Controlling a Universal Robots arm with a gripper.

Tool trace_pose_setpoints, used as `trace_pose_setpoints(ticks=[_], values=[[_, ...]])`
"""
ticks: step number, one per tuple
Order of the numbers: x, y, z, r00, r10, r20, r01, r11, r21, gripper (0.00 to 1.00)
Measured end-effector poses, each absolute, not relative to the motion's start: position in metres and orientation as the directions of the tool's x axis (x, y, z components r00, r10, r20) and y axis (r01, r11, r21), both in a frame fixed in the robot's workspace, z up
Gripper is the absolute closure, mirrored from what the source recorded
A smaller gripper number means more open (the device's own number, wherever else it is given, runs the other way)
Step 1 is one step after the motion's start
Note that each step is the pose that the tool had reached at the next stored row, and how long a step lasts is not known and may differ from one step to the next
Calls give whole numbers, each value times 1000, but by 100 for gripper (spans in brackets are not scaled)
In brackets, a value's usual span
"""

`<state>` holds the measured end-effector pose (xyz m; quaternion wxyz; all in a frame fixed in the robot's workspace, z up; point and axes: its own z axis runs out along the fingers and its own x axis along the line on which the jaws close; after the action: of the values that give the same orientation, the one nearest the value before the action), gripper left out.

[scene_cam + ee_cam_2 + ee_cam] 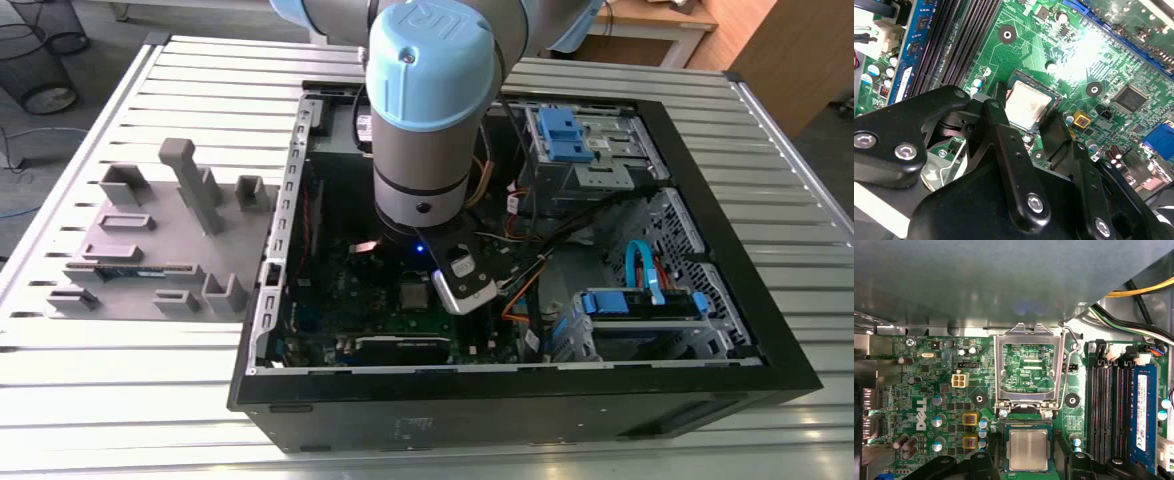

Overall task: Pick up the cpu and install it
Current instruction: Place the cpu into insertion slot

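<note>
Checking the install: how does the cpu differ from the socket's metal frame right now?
The cpu is a solid silver square; the frame is a bracket with the board showing through its window. The cpu lies flat, seated; the frame is swung open, clear of it. Both are silvery metal.

Looks like dull-shiny silver-grey metal on the cpu (1027, 450) top. Bright bare metal on the socket frame (999, 370). Glossy green lacquer over the motherboard (929, 375). Smooth matt black on the gripper (1028, 107). Ribbed bare metal on the table (134, 400); matt grey plastic on the holder tray (147, 240).
</note>
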<state>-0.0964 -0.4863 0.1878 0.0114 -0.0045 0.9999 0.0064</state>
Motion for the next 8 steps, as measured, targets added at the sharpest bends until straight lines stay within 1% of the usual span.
trace_pose_setpoints(ticks=[8], values=[[-97, -486, 188, -1000, -8, -23, -9, 1000, 13, 46]])
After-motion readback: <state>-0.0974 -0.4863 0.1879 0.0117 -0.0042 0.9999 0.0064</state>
